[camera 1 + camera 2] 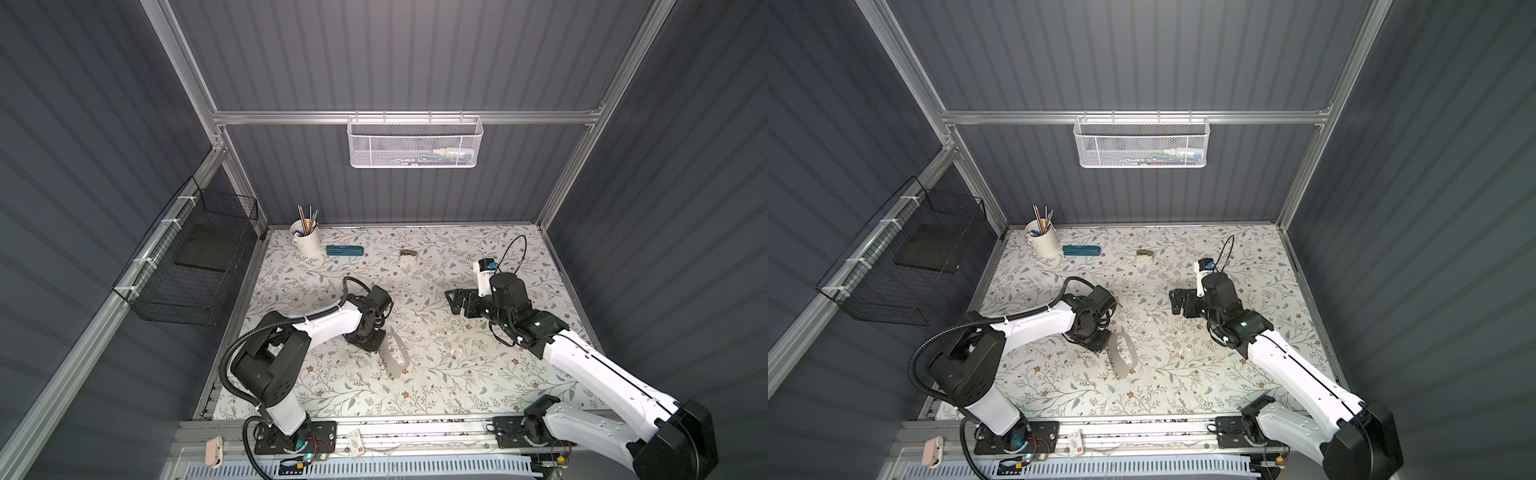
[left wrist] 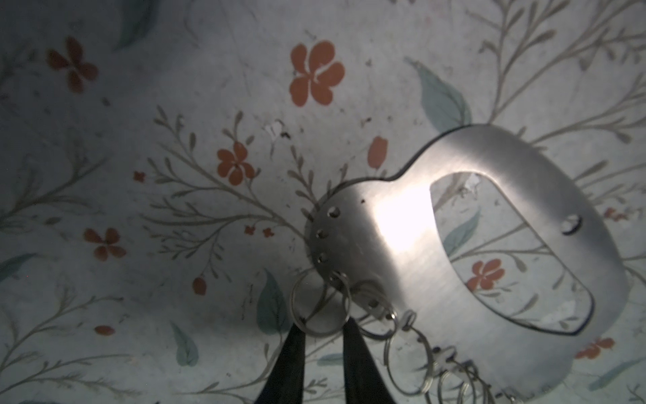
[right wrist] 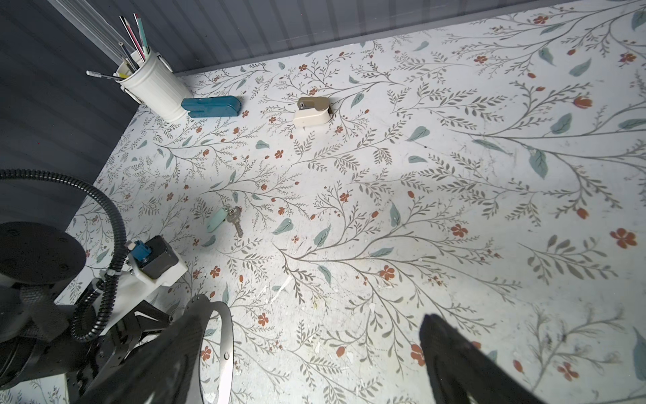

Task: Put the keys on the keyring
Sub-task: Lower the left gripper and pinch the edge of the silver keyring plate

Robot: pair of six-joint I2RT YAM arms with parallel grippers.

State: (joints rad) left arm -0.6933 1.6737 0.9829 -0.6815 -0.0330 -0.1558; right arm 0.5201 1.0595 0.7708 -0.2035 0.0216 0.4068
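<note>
The keyring [image 1: 397,369] [image 1: 1124,368] lies flat on the floral tabletop [image 1: 457,374], left of the middle in both top views, with its small wire rings along the edge that faces the left arm. The left gripper [image 1: 376,347] [image 1: 1104,347] points down at that edge. In the left wrist view, the left gripper [image 2: 323,332] has its two dark fingers close together, and the outermost ring [image 2: 293,302] lies right at their tips. Whether the fingers pinch that ring or only frame it cannot be told. The same view shows the keyring [image 2: 402,245] as a brushed grey plate with a long cutout and a row of small holes. The right gripper [image 1: 452,302] [image 1: 1177,301] hovers above the table on the right, well apart from the keyring, with its jaws spread wide and nothing between them. The right wrist view shows the right gripper [image 3: 318,311] with bare table between its fingers. The keys [image 3: 216,219] lie on the table in that view, mint tag and brass key side by side, beyond the left arm's wrist and apart from both grippers. At the far edge stand a white pen pot [image 1: 306,241], a teal case [image 1: 345,250] and a tan-and-white lump [image 1: 408,255].
</note>
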